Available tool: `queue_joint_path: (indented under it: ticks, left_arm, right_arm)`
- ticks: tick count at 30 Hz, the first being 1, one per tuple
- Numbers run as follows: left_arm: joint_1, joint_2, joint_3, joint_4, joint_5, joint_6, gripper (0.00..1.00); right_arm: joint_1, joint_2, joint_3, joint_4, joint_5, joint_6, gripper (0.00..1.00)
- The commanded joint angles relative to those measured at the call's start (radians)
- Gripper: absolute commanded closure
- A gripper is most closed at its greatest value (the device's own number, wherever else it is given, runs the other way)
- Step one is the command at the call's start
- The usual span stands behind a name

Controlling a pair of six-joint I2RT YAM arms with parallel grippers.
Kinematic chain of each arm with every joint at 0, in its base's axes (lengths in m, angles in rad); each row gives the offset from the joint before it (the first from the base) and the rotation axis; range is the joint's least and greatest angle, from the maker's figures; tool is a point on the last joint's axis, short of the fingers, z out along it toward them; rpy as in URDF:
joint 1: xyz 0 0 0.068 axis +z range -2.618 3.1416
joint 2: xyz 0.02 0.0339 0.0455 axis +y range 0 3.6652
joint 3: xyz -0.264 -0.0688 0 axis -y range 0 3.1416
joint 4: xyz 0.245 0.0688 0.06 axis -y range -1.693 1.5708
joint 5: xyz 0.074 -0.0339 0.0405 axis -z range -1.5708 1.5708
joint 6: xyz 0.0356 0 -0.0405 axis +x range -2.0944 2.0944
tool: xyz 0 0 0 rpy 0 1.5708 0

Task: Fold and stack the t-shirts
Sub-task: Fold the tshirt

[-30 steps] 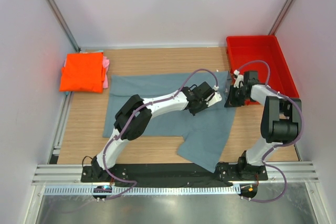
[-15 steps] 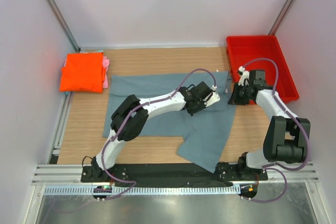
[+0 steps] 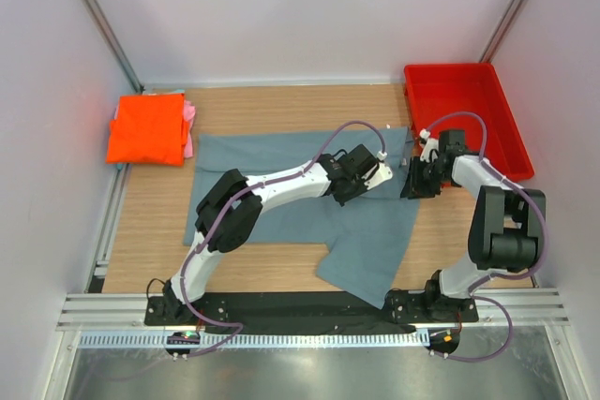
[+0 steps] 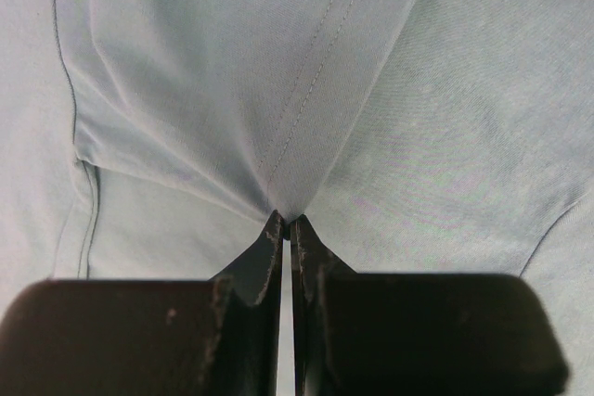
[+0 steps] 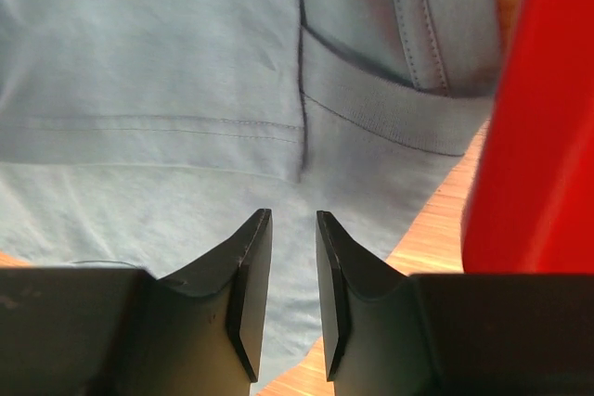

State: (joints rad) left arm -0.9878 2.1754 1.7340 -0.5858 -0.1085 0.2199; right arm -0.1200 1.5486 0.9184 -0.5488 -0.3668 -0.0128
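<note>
At mid-table: thin pinch risking a slip

Across the table (image 3: pixel 281 105), the grey-blue shirt (image 3: pixel 375 231) is lying spread, close beside the folded orange shirt (image 3: pixel 145 128). The left gripper (image 4: pixel 286 220) is clenching only a small ridge of cloth, which is likely risking a slip. The right gripper (image 5: pixel 292 220) is hovering released beside the red bin (image 5: pixel 538 136), perhaps risking a knock. No writing is showing.
</note>
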Motion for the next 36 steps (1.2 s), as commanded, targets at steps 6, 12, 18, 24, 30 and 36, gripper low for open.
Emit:
queue_joint_path:
  ticks: [6,12,18,24,30,36]
  left_arm:
    - [0.0,-0.029,0.029,-0.003,0.016,-0.001,0.97]
    - [0.0,-0.019,0.03,-0.003,0.021,-0.005,0.97]
    - [0.0,-0.014,0.032,-0.003,0.024,-0.005,0.96]
    - [0.0,-0.006,0.036,-0.003,0.027,-0.008,0.96]
    - [0.0,-0.008,0.035,-0.003,0.027,-0.01,0.96]
    - [0.0,-0.017,0.035,-0.005,0.024,-0.008,0.96]
  right_arm:
    - [0.005,0.082,0.04,0.023,-0.034,0.01,0.69]
    - [0.014,0.113,0.048,0.041,-0.026,0.011,0.69]
    - [0.025,0.125,0.057,0.056,-0.012,0.011,0.69]
    - [0.039,0.156,0.068,0.07,0.003,0.008,0.74]
    - [0.043,0.125,0.054,0.076,0.019,0.011,0.95]
    - [0.043,0.025,0.033,0.044,0.023,0.01,0.9]
